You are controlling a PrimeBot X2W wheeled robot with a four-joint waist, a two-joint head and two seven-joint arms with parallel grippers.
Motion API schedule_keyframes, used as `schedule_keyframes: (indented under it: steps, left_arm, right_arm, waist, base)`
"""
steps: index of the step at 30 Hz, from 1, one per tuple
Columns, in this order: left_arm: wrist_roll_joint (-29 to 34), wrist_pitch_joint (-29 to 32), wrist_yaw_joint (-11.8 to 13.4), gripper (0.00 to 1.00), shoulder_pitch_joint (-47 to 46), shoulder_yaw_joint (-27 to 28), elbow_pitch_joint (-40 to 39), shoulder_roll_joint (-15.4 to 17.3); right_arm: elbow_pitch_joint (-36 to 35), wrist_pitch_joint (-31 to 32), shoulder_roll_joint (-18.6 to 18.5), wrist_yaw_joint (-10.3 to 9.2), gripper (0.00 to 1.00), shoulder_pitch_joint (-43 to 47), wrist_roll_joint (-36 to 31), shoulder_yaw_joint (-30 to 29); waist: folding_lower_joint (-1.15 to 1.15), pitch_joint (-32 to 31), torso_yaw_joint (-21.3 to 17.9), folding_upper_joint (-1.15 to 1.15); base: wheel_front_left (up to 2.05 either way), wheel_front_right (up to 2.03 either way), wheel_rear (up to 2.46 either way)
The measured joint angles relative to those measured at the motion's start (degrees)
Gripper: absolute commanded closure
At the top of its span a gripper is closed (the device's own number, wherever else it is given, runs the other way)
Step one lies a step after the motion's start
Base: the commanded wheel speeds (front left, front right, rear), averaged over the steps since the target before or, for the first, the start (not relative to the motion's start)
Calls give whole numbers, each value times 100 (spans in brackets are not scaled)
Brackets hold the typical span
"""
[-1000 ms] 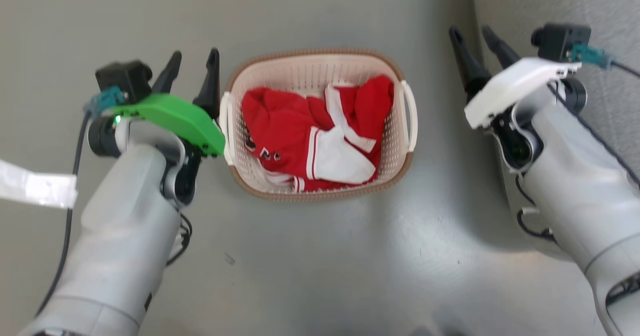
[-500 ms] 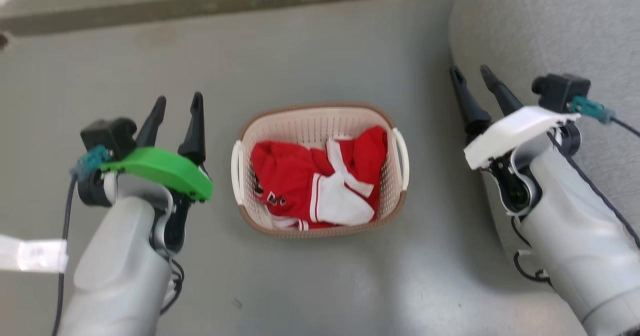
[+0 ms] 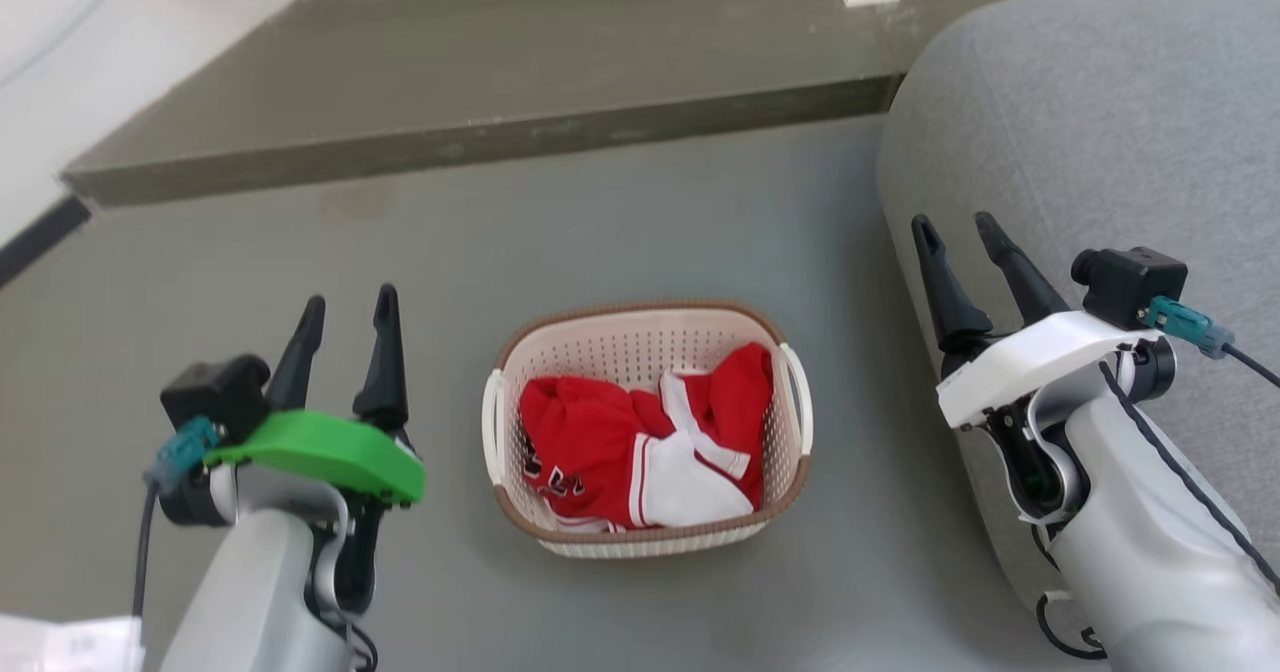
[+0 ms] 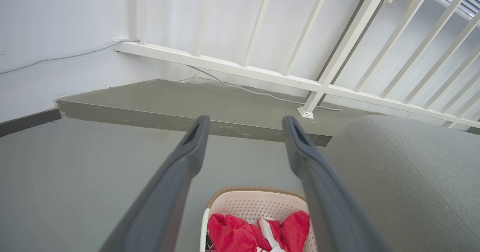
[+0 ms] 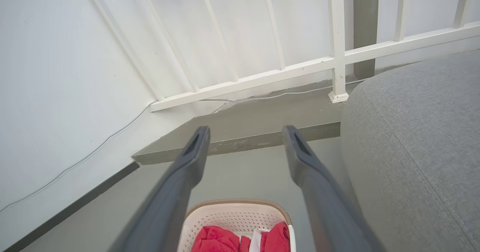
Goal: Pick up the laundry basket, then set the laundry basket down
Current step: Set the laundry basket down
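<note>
Head view is showing you the laundry basket point(image 3: 630, 352) standing upright on the grey floor point(image 3: 600, 222), between your two arms. A red and white garment point(image 3: 600, 452) is lying crumpled inside it. Your left gripper point(image 3: 350, 297) is hovering to the basket's left, apart from it, with its two dark fingers spread and holding nothing. Your right gripper point(image 3: 952, 220) is hanging further off on the other side, seen against the edge of the grey sofa point(image 3: 1100, 132), its fingers also parted and empty. Both are pointing toward the raised step point(image 3: 450, 62). Left wrist view is giving you the basket low between the fingers, and the white railing point(image 4: 262, 72) is rising behind the step.
</note>
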Motion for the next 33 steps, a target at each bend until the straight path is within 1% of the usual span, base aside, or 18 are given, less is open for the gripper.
schedule_keyframes:
  steps: [3,15,19,33]
  left_arm:
    - [155,0,8,0,217,64,-178,-16]
    - [478,0,-13,0,691,172,-659,-110]
    - [504,0,-80,0,788,212,-789,-122]
    - [619,0,-137,0,1135,312,-982,-138]
  right_arm:
    - [-208,0,7,-44,0,112,-144,-86]
    - [-617,0,36,-56,0,712,-402,-301]
    - [-712,0,82,-56,0,832,-524,-321]
    - [-964,-4,169,-41,0,1143,-694,-459]
  waist:
    - [0,-139,-2,0]
    - [0,-374,-17,0]
    - [0,-400,-14,0]
    - [0,-437,-29,0]
  base:
    - [0,0,0]
    - [0,0,0]
    - [0,0,0]
    - [0,0,0]
